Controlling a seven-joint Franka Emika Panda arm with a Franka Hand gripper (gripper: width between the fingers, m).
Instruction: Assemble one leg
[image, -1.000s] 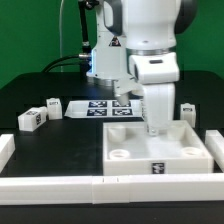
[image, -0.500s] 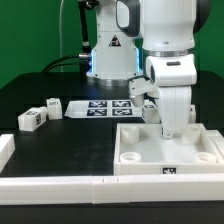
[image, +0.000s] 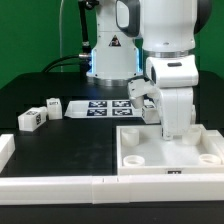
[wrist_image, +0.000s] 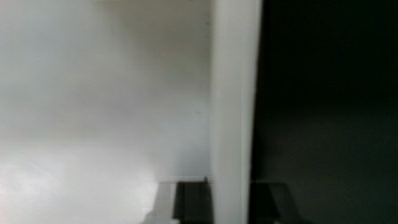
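The large white square panel (image: 170, 150) with round holes lies at the front on the exterior view's right. My gripper (image: 172, 132) reaches straight down onto its far rim. In the wrist view the rim (wrist_image: 235, 100) runs between my two dark fingers (wrist_image: 191, 203), and the gripper (wrist_image: 231, 205) is shut on it. Two small white legs with black-and-white markers (image: 30, 118) (image: 52, 107) lie on the black table at the exterior view's left. A third like block (image: 141, 96) shows just beside my arm.
The marker board (image: 100, 107) lies flat behind the panel. A long white border bar (image: 60, 185) runs along the front edge, and a short one (image: 5, 150) stands at the exterior view's left. The robot base (image: 108, 50) is at the back.
My gripper has slid the panel toward the exterior view's right by a clear step. In the last half second almost nothing has moved.
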